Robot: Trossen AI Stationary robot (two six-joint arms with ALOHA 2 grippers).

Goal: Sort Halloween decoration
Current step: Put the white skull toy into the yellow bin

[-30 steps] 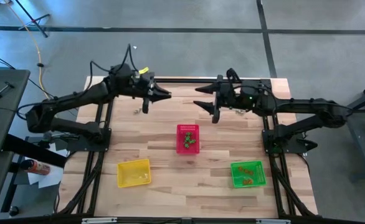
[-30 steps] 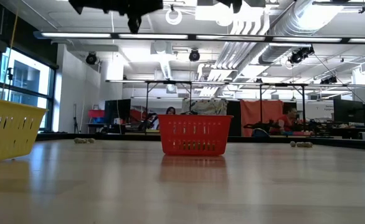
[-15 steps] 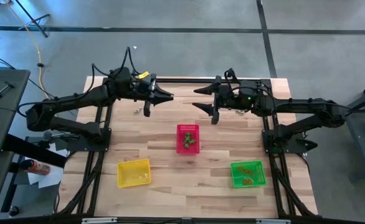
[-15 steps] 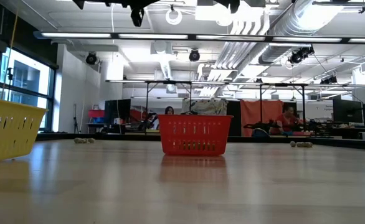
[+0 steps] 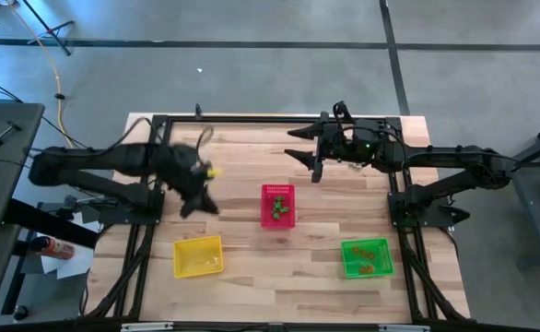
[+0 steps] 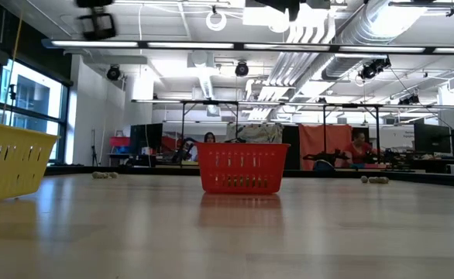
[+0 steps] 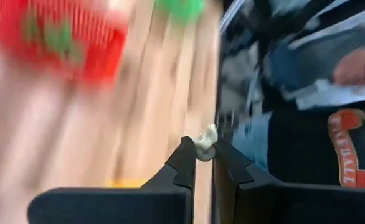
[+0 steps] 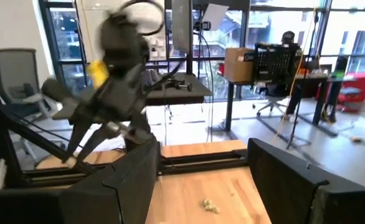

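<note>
My left gripper [image 5: 199,203] hangs above the table between the red basket [image 5: 278,205] and the yellow basket [image 5: 198,256], shut on a tiny yellowish trinket [image 7: 204,142]. My right gripper [image 5: 309,164] is open and raised near the far edge, touching nothing; its wrist view shows another pale trinket [image 8: 208,205] lying on the wood ahead of it. Green trinkets lie in the red basket, and orange ones in the green basket [image 5: 367,258]. In the low view, more small trinkets [image 6: 103,175] rest on the table far back. My left gripper [image 7: 204,155] pinches the yellowish trinket between its two fingers, only at their free ends; the trinket's upper part [image 7: 208,133] sticks out past the fingertips [image 7: 185,155]. It is lifted clear of the table.
The three mesh baskets stand on the wooden table [image 5: 252,286], red in the middle, yellow near left, green near right. A black frame rail [image 5: 252,118] runs along the far edge. Further trinkets [image 6: 374,180] lie far right. People sit in the room beyond.
My left arm has swung quickly from the far edge toward the near left, and its gripper now hangs close to the yellow basket. Its views are blurred by the motion. My right arm has stayed where it was.
</note>
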